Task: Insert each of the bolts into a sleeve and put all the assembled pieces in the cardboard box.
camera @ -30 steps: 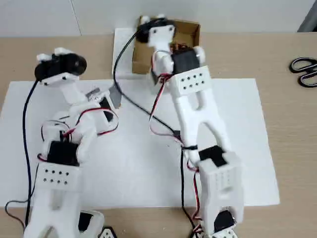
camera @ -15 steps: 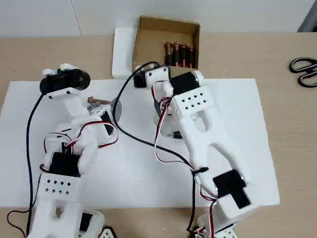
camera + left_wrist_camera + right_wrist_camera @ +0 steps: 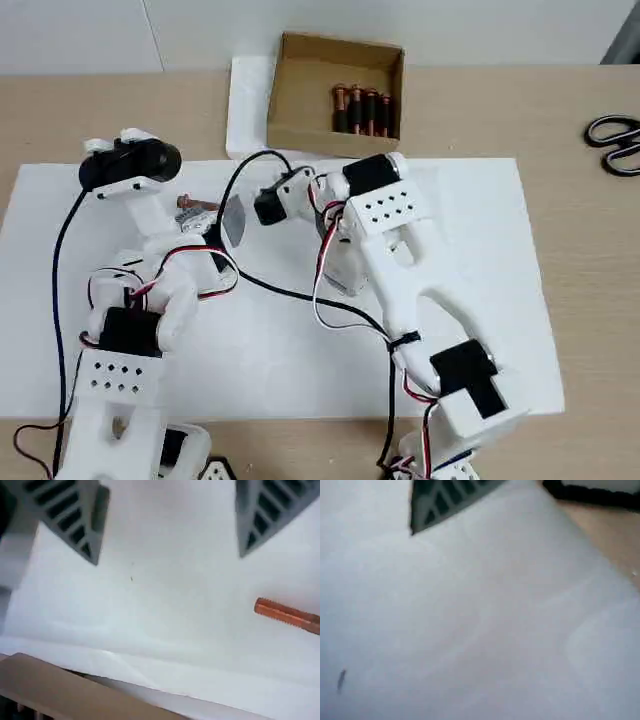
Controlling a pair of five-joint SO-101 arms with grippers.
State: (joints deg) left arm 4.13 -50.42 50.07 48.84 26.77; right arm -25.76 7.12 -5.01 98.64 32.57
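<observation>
Bolt (image 3: 286,615) lies flat on the white sheet (image 3: 165,630). My left gripper (image 3: 167,557) hangs over the sheet w/ jaws spread wide, holding nothing. The bolt sits off to one side of the gap, near one finger (image 3: 260,515), not btwn them. Cardboard box (image 3: 300,90), beyond the sheet, holds four assembled pcs (image 3: 362,110). My right gripper (image 3: 270,203) is low over the sheet nearby; can't tell its state.
</observation>
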